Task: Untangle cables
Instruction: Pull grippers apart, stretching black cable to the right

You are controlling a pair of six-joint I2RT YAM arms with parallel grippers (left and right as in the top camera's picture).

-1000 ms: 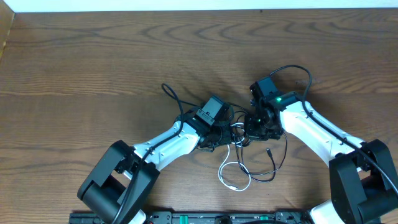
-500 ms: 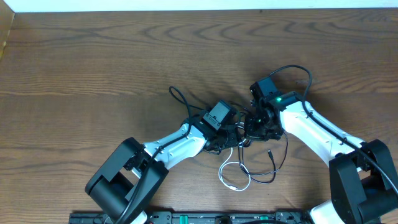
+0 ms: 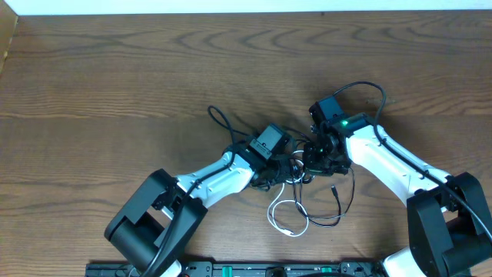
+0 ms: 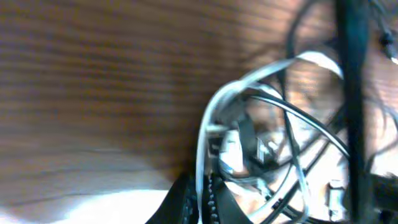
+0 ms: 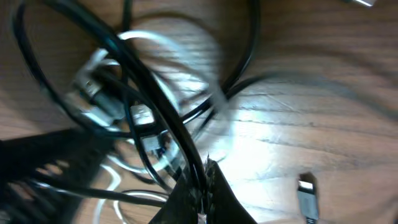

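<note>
A wad of thin cables (image 3: 296,165) lies on the wooden table between my two grippers. A white cable (image 3: 286,215) loops out toward the front, and black cables (image 3: 342,201) trail to the front right with a small plug end (image 3: 333,187). My left gripper (image 3: 275,171) is shut on the white cable (image 4: 202,149), which runs up between its fingers (image 4: 202,199). My right gripper (image 3: 314,158) is shut on a black cable (image 5: 168,118) at its fingertips (image 5: 202,186). A plug end (image 5: 306,193) lies on the wood to the right.
A black cable loop (image 3: 221,119) reaches left behind the left arm. Another black loop (image 3: 369,91) arcs above the right wrist; I cannot tell whether it is a task cable or robot wiring. A wooden edge (image 3: 8,38) borders the table's far left.
The left gripper moved right toward the wad over the last second, then shut. The black loop behind it shifted right too. The right arm has not moved.
</note>
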